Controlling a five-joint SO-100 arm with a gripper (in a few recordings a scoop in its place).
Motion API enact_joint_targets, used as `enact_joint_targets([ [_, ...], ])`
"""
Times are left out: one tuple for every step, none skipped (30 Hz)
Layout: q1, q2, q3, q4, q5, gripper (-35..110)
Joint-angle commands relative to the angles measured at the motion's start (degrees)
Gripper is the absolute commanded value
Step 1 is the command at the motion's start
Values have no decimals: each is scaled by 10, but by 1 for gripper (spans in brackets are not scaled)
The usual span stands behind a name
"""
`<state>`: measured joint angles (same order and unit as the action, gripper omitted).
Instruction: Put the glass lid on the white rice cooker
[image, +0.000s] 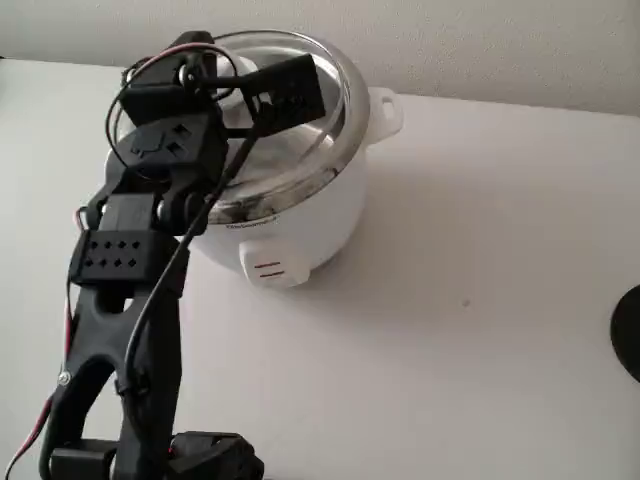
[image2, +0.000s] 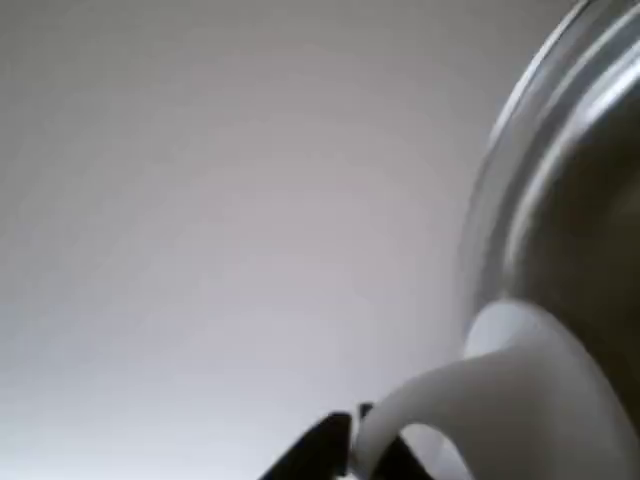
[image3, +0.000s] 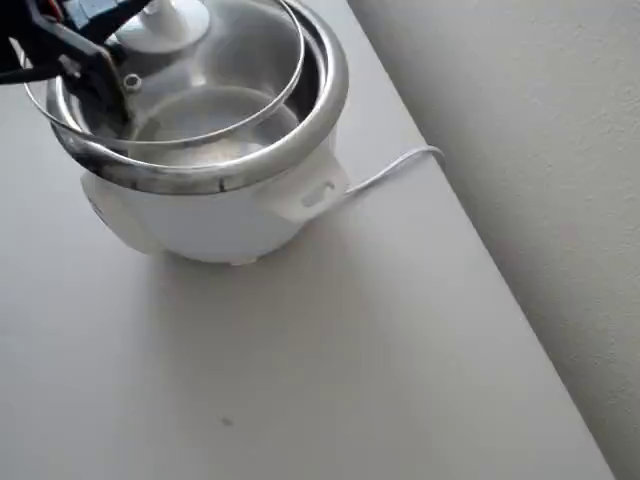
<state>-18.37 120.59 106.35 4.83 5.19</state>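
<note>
The white rice cooker (image: 300, 235) stands at the back of the table, seen at the upper left in the overhead view (image3: 215, 220). Its steel rim (image3: 330, 100) is shiny. The glass lid (image: 320, 140) hangs slightly tilted just over the pot, shifted off-centre (image3: 230, 60). Its white knob (image3: 165, 25) sits at its middle. My black gripper (image: 285, 95) reaches over the lid and is shut on its white knob. In the wrist view my fingertips (image2: 335, 445) show at the bottom on the lid's white knob, beside the steel rim (image2: 540, 160).
A white cord (image3: 390, 170) runs from the cooker toward the wall at the table's back edge. A dark round object (image: 630, 330) sits at the right edge of the fixed view. Bare table (image: 480, 300) lies right of the cooker.
</note>
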Motion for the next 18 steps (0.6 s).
enact_joint_targets([
  [-1,1,-62,-52,-7,0],
  [0,-5,-61,-58,-7,0],
  [1,-13,-61,-65,-7,0],
  [1,-21,-62,-71,-7,0],
  [1,-27,-62,-79,-7,0],
  [2,-33,-62,-87,-7,0],
  [2,-38,-62,-91,-7,0],
  [2,-42,-62,-95,-6,0],
  [2,-47,-62,-98,-5,0],
  [2,-52,-62,-101,-4,0],
  [2,-57,-62,-105,-4,0],
  [0,-62,-62,-109,-4,0],
  [0,-67,-62,-114,-2,0],
  [-2,-70,-62,-119,-2,0],
  [-3,-72,-62,-120,-2,0],
  [-4,-74,-61,-120,-2,0],
  [-4,-74,-56,-120,-2,0],
  [-3,-76,-54,-116,-2,1],
])
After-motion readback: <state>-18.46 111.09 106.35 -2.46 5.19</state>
